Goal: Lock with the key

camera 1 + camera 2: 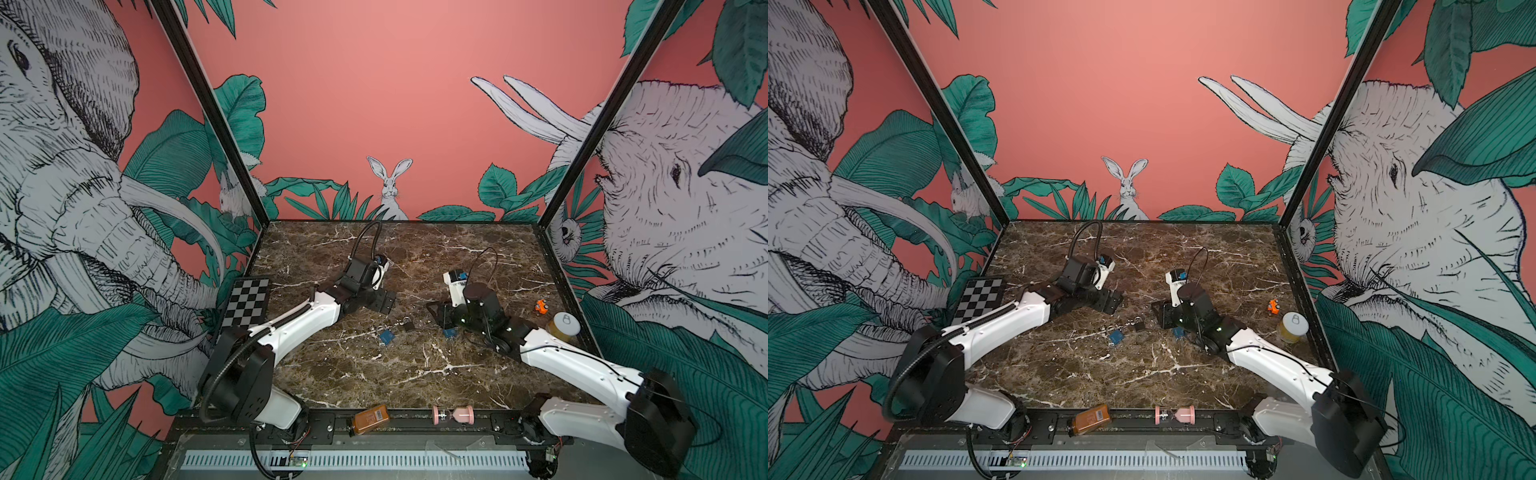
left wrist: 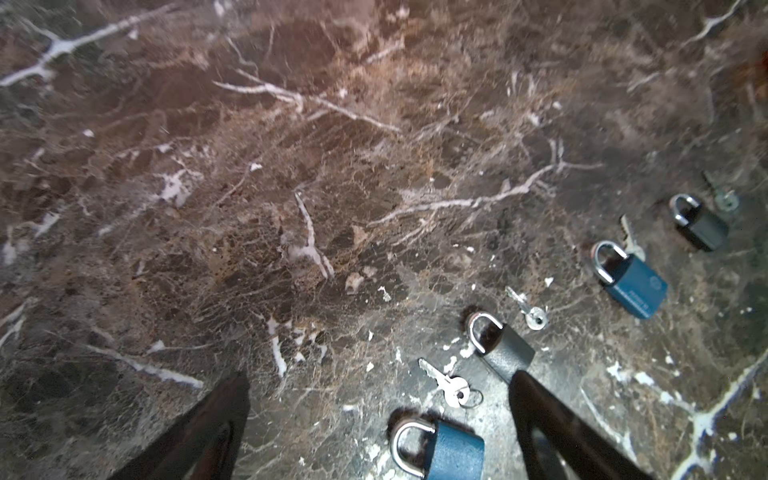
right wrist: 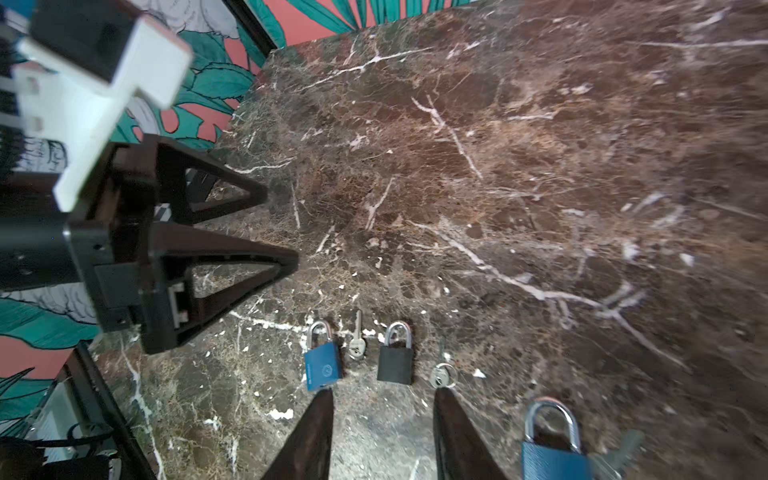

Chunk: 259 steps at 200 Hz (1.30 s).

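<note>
blue padlock (image 3: 555, 459) cut by the edge; key (image 3: 617, 455) beside it blurred.

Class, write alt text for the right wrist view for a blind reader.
Open right gripper, empty, points at a row on the marble table: blue padlock, key, black padlock, ringed key. A second blue padlock lies beside it; the open left gripper is nearby.

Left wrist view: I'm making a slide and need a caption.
Left gripper open over four padlocks, a key beside each, on the marble table.
</note>
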Each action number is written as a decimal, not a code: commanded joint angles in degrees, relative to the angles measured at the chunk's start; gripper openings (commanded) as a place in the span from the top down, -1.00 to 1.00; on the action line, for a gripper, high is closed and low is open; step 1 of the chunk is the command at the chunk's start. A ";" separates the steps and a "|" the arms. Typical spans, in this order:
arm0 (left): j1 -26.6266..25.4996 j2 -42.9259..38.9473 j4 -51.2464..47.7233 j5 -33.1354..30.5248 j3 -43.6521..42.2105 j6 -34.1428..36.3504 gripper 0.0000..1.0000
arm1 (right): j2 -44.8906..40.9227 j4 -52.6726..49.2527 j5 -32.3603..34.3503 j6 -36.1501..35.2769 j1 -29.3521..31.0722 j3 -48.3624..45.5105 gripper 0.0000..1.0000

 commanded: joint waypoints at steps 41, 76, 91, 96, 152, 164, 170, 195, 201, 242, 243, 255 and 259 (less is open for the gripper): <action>-0.81 -15.84 19.57 -14.34 -14.87 -0.01 -0.95 | -13.84 -18.60 14.05 -6.39 -1.49 -1.42 -0.80; -0.84 -20.12 37.19 -22.90 -25.26 7.83 -0.95 | -22.24 -24.31 23.80 -6.92 -1.69 -2.24 -0.96; -0.87 -21.44 39.34 -27.54 -27.11 10.00 -0.95 | -24.83 -24.60 27.34 -7.39 -1.77 -3.46 -0.96; -0.85 -22.01 39.10 -29.88 -27.29 11.45 -0.95 | -25.44 -24.31 28.40 -7.60 -1.85 -3.79 -0.96; 7.87 -23.91 47.83 -44.53 -35.96 19.65 -0.95 | -28.54 -16.24 37.95 -16.09 -1.83 -6.94 -0.96; 11.31 -23.49 48.93 -44.02 -37.75 17.74 -0.95 | -29.06 -14.55 37.90 -18.20 -1.82 -7.72 -0.96; 12.96 -22.84 50.07 -42.94 -38.66 16.82 -0.95 | -29.11 -13.68 37.91 -19.36 -1.84 -8.08 -0.96; 18.31 -16.77 59.53 -36.64 -41.86 14.25 -0.95 | -28.40 -11.27 38.44 -20.60 -1.84 -9.06 -0.96; 19.39 -14.65 61.42 -35.33 -41.87 13.69 -0.95 | -28.03 -10.87 38.39 -20.44 -1.82 -9.19 -0.96; 24.53 0.47 71.34 -22.39 -37.67 17.22 -0.82 | -25.64 -11.70 37.68 -18.44 -1.99 -7.88 -0.96; 24.92 0.92 71.58 -21.88 -37.56 17.03 -0.82 | -25.57 -11.81 37.69 -18.42 -2.04 -7.80 -0.96; 29.07 8.00 75.37 -15.63 -36.46 14.44 -0.77 | -24.93 -13.45 39.30 -18.14 -2.08 -6.93 -0.96; 30.01 10.64 79.39 -13.91 -35.98 14.74 -0.81 | -24.81 -13.87 39.86 -18.46 -2.13 -6.78 -0.96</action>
